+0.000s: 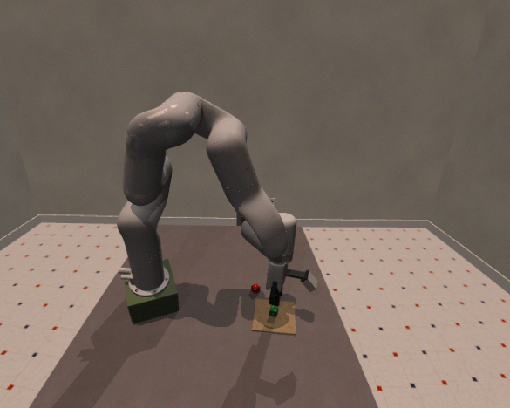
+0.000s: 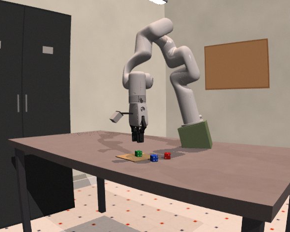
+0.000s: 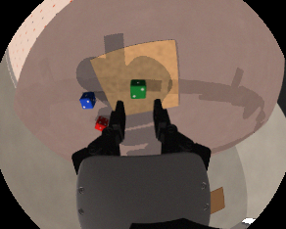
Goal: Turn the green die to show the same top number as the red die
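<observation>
The green die (image 1: 273, 311) lies flat on the tan mat (image 1: 275, 318), near the mat's middle; it also shows in the exterior view (image 2: 138, 153) and in the wrist view (image 3: 138, 89). The red die (image 2: 167, 155) lies on the table beside the mat and also shows in the top view (image 1: 255, 288). My gripper (image 2: 138, 140) hangs straight above the green die, a short way over it. Its fingers stand partly apart, about a die's width, with nothing between them. The pips on the dice tops are too small to read.
A blue die (image 2: 153, 157) lies on the table just off the mat's edge, between the mat (image 2: 133, 156) and the red die. The arm's green base (image 2: 195, 135) stands at the back of the table. A dark cabinet stands beyond the table.
</observation>
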Motion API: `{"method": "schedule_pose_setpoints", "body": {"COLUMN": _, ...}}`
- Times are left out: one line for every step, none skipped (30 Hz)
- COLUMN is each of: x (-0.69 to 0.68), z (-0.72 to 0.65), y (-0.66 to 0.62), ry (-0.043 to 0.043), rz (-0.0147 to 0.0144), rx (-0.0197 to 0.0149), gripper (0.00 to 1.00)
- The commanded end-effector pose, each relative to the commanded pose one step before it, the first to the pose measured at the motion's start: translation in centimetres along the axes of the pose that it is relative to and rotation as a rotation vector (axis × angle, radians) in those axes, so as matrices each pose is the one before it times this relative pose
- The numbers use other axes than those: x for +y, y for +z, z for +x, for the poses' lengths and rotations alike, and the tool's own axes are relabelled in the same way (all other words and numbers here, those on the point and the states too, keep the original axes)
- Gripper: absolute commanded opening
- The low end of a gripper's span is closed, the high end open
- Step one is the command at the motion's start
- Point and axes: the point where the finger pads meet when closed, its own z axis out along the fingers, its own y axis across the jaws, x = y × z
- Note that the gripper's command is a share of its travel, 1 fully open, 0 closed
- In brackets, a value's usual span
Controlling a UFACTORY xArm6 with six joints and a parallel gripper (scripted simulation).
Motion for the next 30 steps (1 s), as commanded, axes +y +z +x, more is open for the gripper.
{"method": "schedule_pose_setpoints", "body": {"x": -0.047, "z": 0.166, "y": 0.768, "ry": 0.00048, "rz": 0.00083, "rx": 0.00413, "gripper": 0.42}}
{"method": "schedule_pose_setpoints", "body": {"x": 0.0, "z": 0.0, "y": 0.0, "ry": 0.0, "rz": 0.0, "rx": 0.0, "gripper": 0.42}}
{"method": "schedule_pose_setpoints", "body": {"x": 0.0, "z": 0.0, "y": 0.0, "ry": 0.0, "rz": 0.0, "rx": 0.0, "gripper": 0.42}}
{"method": "schedule_pose_setpoints", "body": {"x": -0.001, "z": -0.001, "y": 0.164, "ry": -0.00001, "rz": 0.00004, "rx": -0.00002, "gripper": 0.42}}
{"method": "schedule_pose_setpoints", "body": {"x": 0.0, "z": 0.001, "y": 0.159, "ry": 0.00001, "rz": -0.00003, "rx": 0.00002, "gripper": 0.42}}
{"method": "schedule_pose_setpoints", "body": {"x": 0.0, "z": 0.0, "y": 0.158, "ry": 0.0, "rz": 0.0, "rx": 0.0, "gripper": 0.42}}
{"method": "schedule_pose_setpoints", "body": {"x": -0.001, "z": -0.001, "y": 0.157, "ry": -0.00001, "rz": 0.00004, "rx": -0.00002, "gripper": 0.42}}
{"method": "schedule_pose_setpoints", "body": {"x": 0.0, "z": 0.001, "y": 0.15, "ry": 0.00001, "rz": -0.00003, "rx": 0.00002, "gripper": 0.42}}
{"method": "schedule_pose_setpoints", "body": {"x": 0.0, "z": 0.0, "y": 0.147, "ry": 0.0, "rz": -0.00001, "rx": 0.0, "gripper": 0.42}}
{"method": "schedule_pose_setpoints", "body": {"x": -0.001, "z": -0.001, "y": 0.144, "ry": 0.0, "rz": 0.00003, "rx": -0.00002, "gripper": 0.42}}
{"method": "schedule_pose_setpoints", "body": {"x": 0.0, "z": 0.0, "y": 0.137, "ry": 0.0, "rz": -0.00001, "rx": 0.00001, "gripper": 0.42}}
{"method": "schedule_pose_setpoints", "body": {"x": 0.0, "z": 0.001, "y": 0.131, "ry": 0.0, "rz": -0.00002, "rx": 0.00001, "gripper": 0.42}}
{"method": "schedule_pose_setpoints", "body": {"x": 0.0, "z": 0.0, "y": 0.126, "ry": 0.0, "rz": 0.00001, "rx": -0.00001, "gripper": 0.42}}
{"method": "schedule_pose_setpoints", "body": {"x": -0.001, "z": -0.001, "y": 0.121, "ry": -0.00001, "rz": 0.00003, "rx": -0.00002, "gripper": 0.42}}
{"method": "schedule_pose_setpoints", "body": {"x": 0.0, "z": 0.001, "y": 0.112, "ry": 0.0, "rz": -0.00003, "rx": 0.00002, "gripper": 0.42}}
{"method": "schedule_pose_setpoints", "body": {"x": 0.0, "z": 0.001, "y": 0.105, "ry": 0.0, "rz": -0.00001, "rx": 0.00001, "gripper": 0.42}}
{"method": "schedule_pose_setpoints", "body": {"x": 0.0, "z": 0.0, "y": 0.099, "ry": 0.0, "rz": 0.0, "rx": 0.0, "gripper": 0.42}}
{"method": "schedule_pose_setpoints", "body": {"x": 0.0, "z": -0.001, "y": 0.092, "ry": 0.0, "rz": 0.00002, "rx": -0.00001, "gripper": 0.42}}
{"method": "schedule_pose_setpoints", "body": {"x": 0.0, "z": 0.0, "y": 0.0, "ry": 0.0, "rz": 0.0, "rx": 0.0, "gripper": 0.42}}
{"method": "schedule_pose_setpoints", "body": {"x": 0.0, "z": 0.0, "y": 0.0, "ry": 0.0, "rz": 0.0, "rx": 0.0, "gripper": 0.42}}
{"method": "schedule_pose_setpoints", "body": {"x": 0.0, "z": -0.001, "y": 0.085, "ry": 0.0, "rz": 0.00002, "rx": -0.00001, "gripper": 0.42}}
{"method": "schedule_pose_setpoints", "body": {"x": 0.0, "z": 0.001, "y": 0.076, "ry": 0.0, "rz": -0.00002, "rx": 0.00001, "gripper": 0.42}}
{"method": "schedule_pose_setpoints", "body": {"x": 0.0, "z": 0.001, "y": 0.069, "ry": 0.0, "rz": -0.00001, "rx": 0.00001, "gripper": 0.42}}
{"method": "schedule_pose_setpoints", "body": {"x": 0.0, "z": 0.0, "y": 0.061, "ry": 0.0, "rz": -0.00001, "rx": 0.0, "gripper": 0.42}}
{"method": "schedule_pose_setpoints", "body": {"x": 0.0, "z": 0.0, "y": 0.054, "ry": 0.0, "rz": 0.0, "rx": 0.0, "gripper": 0.42}}
{"method": "schedule_pose_setpoints", "body": {"x": 0.0, "z": 0.0, "y": 0.047, "ry": 0.0, "rz": 0.0, "rx": 0.0, "gripper": 0.42}}
{"method": "schedule_pose_setpoints", "body": {"x": 0.0, "z": 0.0, "y": 0.04, "ry": 0.0, "rz": 0.00001, "rx": 0.0, "gripper": 0.42}}
{"method": "schedule_pose_setpoints", "body": {"x": 0.0, "z": 0.0, "y": 0.033, "ry": 0.0, "rz": 0.00001, "rx": 0.0, "gripper": 0.42}}
{"method": "schedule_pose_setpoints", "body": {"x": 0.0, "z": 0.0, "y": 0.027, "ry": 0.0, "rz": 0.00001, "rx": 0.0, "gripper": 0.42}}
{"method": "schedule_pose_setpoints", "body": {"x": 0.0, "z": 0.0, "y": 0.021, "ry": 0.0, "rz": 0.00001, "rx": 0.0, "gripper": 0.42}}
